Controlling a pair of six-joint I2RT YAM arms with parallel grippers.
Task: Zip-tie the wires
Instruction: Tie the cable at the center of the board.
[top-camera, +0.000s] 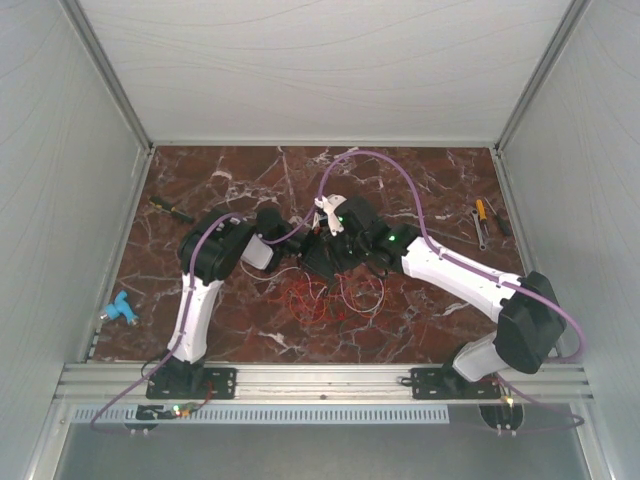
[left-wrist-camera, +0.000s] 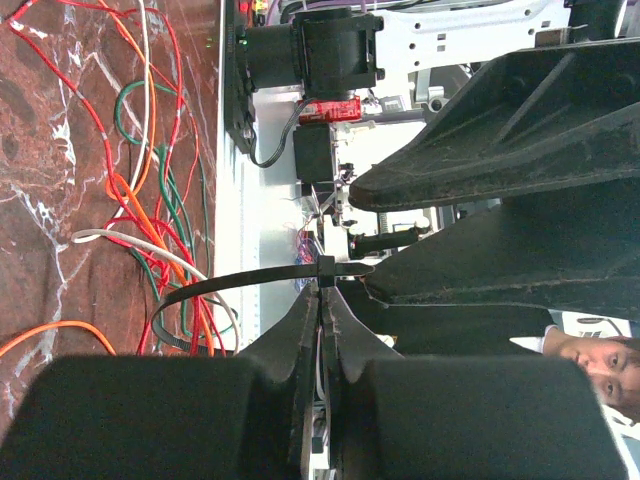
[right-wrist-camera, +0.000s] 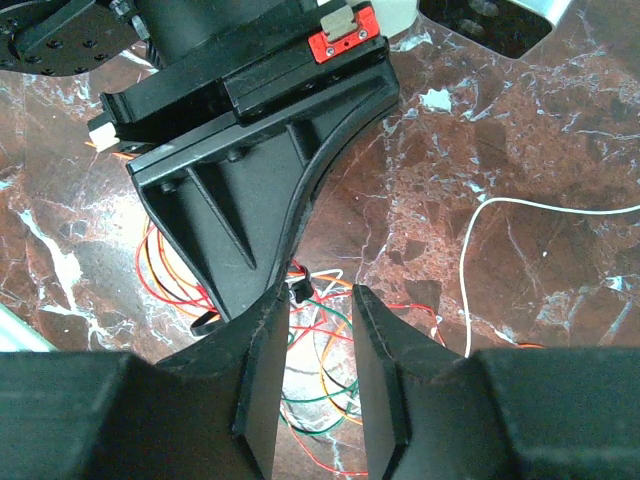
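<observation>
The wires (top-camera: 330, 295) lie in loose red, orange, white and green loops on the marble table (top-camera: 230, 180), between the two arms. In the left wrist view the black zip tie (left-wrist-camera: 250, 275) curves round a bunch of the wires (left-wrist-camera: 150, 200). Its head sits at the tips of my left gripper (left-wrist-camera: 325, 295), which is shut on the zip tie. My right gripper (right-wrist-camera: 318, 310) stands open just above the wires (right-wrist-camera: 320, 400), with nothing between its fingers. The zip tie head (right-wrist-camera: 298, 290) shows just beyond the right gripper's left fingertip. From above, both grippers meet over the wires, left gripper (top-camera: 308, 255) beside right gripper (top-camera: 338, 252).
A yellow-handled screwdriver (top-camera: 482, 215) and other tools lie at the table's right edge. A dark tool (top-camera: 170, 208) lies at the back left, and a blue part (top-camera: 118, 310) at the left edge. A purple cable (top-camera: 400, 180) arcs over the right arm. White walls enclose the table.
</observation>
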